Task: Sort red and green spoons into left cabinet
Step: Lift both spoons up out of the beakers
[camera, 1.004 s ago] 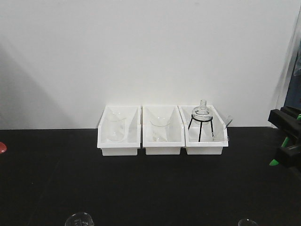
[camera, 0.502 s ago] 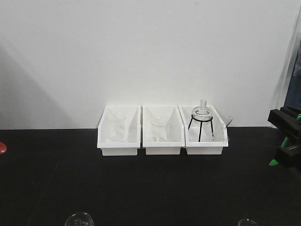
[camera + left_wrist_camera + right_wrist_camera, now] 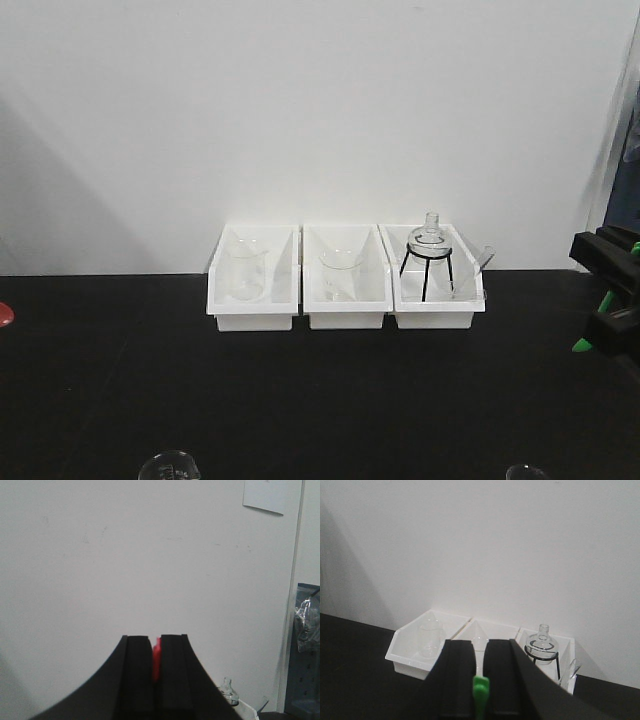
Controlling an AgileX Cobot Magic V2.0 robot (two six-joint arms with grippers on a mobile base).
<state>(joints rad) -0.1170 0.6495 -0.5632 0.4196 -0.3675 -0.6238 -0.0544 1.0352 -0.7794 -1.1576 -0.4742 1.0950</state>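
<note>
Unchanged since the previous frame: the red spoon (image 3: 3,315) at the front view's left edge. The green spoon (image 3: 583,344) at the right edge is unmoved.

Left wrist view: my left pincer (image 3: 156,680), narrow, clamps the red spoon, raised before the white wall (image 3: 125,555) (paper sheet (image 3: 264,495) pinned at top right).

Right wrist view: my right pincer (image 3: 480,680), narrow, clamps the green spoon and faces three white trays (image 3: 252,320).

Front view only: the black tabletop (image 3: 320,400) in full. The trays stand in a row against the wall, two holding glass beakers (image 3: 242,272) and the third a round flask (image 3: 430,238) on a black stand.
</note>
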